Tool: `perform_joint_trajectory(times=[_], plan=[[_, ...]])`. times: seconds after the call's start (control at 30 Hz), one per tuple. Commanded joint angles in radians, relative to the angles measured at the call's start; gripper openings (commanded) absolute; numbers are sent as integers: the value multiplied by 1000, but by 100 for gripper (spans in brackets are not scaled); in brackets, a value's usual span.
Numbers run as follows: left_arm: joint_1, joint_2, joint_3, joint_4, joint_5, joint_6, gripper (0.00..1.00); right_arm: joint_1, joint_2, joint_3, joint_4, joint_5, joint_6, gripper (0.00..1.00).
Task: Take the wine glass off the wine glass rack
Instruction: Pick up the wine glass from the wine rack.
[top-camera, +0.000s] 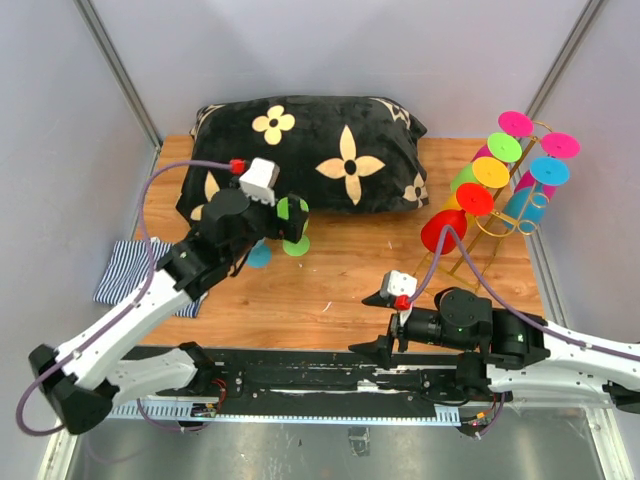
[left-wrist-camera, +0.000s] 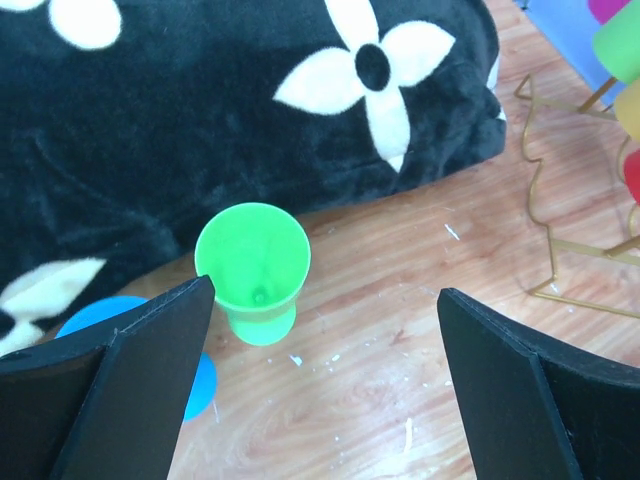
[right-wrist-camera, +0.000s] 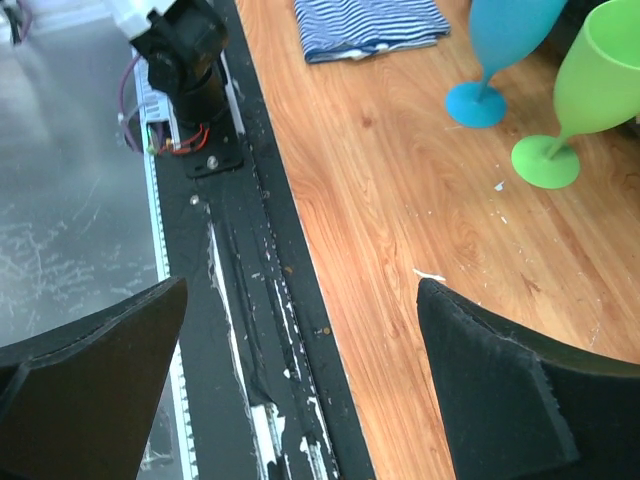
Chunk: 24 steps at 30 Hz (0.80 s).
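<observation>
On the desk (top-camera: 340, 285) the cushion (top-camera: 300, 150) lies at the far middle. The wine glass rack (top-camera: 497, 228) stands to its right, by the far right corner, with a row of glasses (top-camera: 490, 172) sitting on its rails. Just before the cushion, left of centre, two glasses stand upright on the desk: the right standing glass (left-wrist-camera: 252, 265) and, just beside it to the left and nearer, the left standing glass (right-wrist-camera: 505, 40). A folded cloth (top-camera: 130, 270) lies at the left edge. The left gripper (left-wrist-camera: 325, 290) hangs over the right standing glass. The right gripper (right-wrist-camera: 300, 290) is at the near edge, before the rack.
</observation>
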<state>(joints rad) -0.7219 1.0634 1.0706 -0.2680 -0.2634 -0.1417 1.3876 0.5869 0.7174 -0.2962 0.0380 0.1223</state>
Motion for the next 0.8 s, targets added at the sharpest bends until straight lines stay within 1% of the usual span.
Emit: perform_joint_trajectory(times=[0.0, 0.07, 0.13, 0.23, 0.33, 0.4, 0.5, 0.57, 0.63, 0.7, 0.77], plan=[[4, -199, -116, 5, 14, -58, 100, 11, -19, 53, 22, 89, 101, 98], [4, -285, -176, 1, 11, -75, 100, 10, -52, 40, 73, 110, 147, 98], [4, -358, -222, -27, 4, -91, 100, 9, -81, 41, 113, 93, 115, 98], [4, -468, -288, -75, -23, -113, 100, 10, -70, 152, 42, 97, 60, 98], [4, -576, -342, -106, -62, -130, 100, 9, -14, 294, -80, 191, -25, 98], [4, -642, -369, -121, -104, -165, 100, 10, 47, 382, -144, 278, -98, 98], [4, -729, -393, -133, -130, -193, 100, 9, 138, 507, -183, 382, -196, 98], [4, -773, -405, -142, -147, -201, 100, 10, 201, 587, -205, 535, -258, 98], [4, -803, -411, -153, -147, -203, 100, 9, 258, 646, -200, 695, -336, 98], [4, -819, -418, -169, -146, -201, 100, 7, 298, 680, -151, 829, -432, 98], [4, -827, -429, -187, -149, -205, 100, -16, 328, 714, -122, 890, -502, 98]])
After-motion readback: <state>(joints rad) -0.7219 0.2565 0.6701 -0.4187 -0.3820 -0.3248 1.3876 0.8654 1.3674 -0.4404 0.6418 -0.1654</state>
